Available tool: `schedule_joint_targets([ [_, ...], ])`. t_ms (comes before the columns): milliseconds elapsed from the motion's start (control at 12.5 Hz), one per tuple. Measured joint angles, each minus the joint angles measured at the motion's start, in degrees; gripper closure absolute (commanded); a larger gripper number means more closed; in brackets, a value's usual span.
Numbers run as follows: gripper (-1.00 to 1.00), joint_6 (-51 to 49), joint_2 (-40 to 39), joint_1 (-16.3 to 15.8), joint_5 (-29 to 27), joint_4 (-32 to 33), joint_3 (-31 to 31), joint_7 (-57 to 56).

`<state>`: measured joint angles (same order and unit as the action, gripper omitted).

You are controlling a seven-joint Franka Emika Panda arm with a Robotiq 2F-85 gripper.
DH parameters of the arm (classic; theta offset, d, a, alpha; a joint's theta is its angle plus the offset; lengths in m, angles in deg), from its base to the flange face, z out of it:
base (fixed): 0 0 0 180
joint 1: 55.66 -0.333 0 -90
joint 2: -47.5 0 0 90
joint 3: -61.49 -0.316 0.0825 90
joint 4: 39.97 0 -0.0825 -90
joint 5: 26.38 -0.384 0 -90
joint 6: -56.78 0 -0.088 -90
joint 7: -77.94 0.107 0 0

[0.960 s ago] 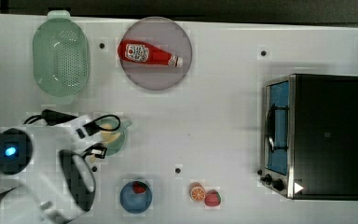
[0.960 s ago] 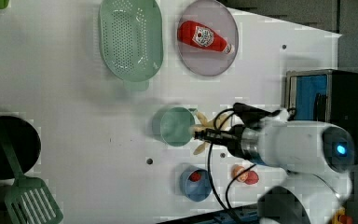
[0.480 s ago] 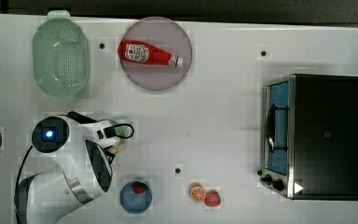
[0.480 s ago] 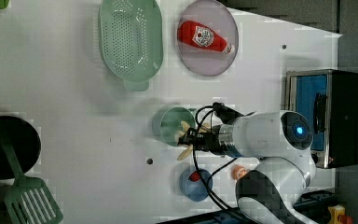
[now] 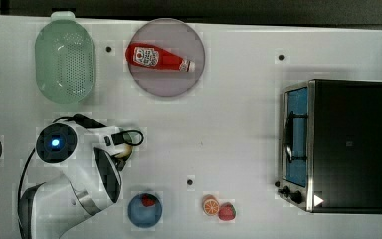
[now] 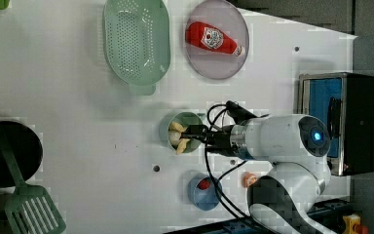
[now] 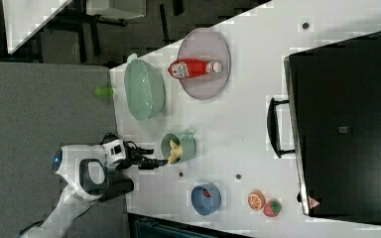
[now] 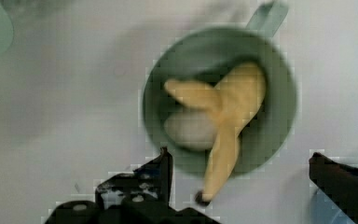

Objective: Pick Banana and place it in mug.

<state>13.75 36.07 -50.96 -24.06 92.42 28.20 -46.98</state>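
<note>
Gripper (image 8: 240,177) stood wide open with nothing in it: in the wrist view the two dark fingers (image 8: 161,172) sat well apart on either side of the banana's lower peel strip, not touching it. The banana (image 8: 223,107) was in the mug (image 8: 279,126), peel flaps splayed, one strip hanging over the rim, so I'd judge the release as done and the placement as good enough. Spread like that, the fingers looked clear to pull away without dragging the peel. The left view showed the gripper (image 6: 195,134) pointing almost straight down, at the mug (image 6: 168,124) rim. The right view showed the mug's handle and the banana (image 7: 174,150) poking up above the rim. In the top view the arm (image 5: 87,164) covered most of the mug.
</note>
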Motion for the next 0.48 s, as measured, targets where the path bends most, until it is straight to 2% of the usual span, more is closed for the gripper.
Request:
schedule_joint_targets([
  [240, -1.00, -5.8, 4.4, -0.6, 0.1, -2.5, 3.5, 0.4],
  [400, -1.00, -9.6, 10.3, -0.4, 0.2, -4.1, 6.5, 0.4],
  [480, -1.00, -16.8, 15.5, 0.5, -2.3, -12.1, 10.8, 0.5],
])
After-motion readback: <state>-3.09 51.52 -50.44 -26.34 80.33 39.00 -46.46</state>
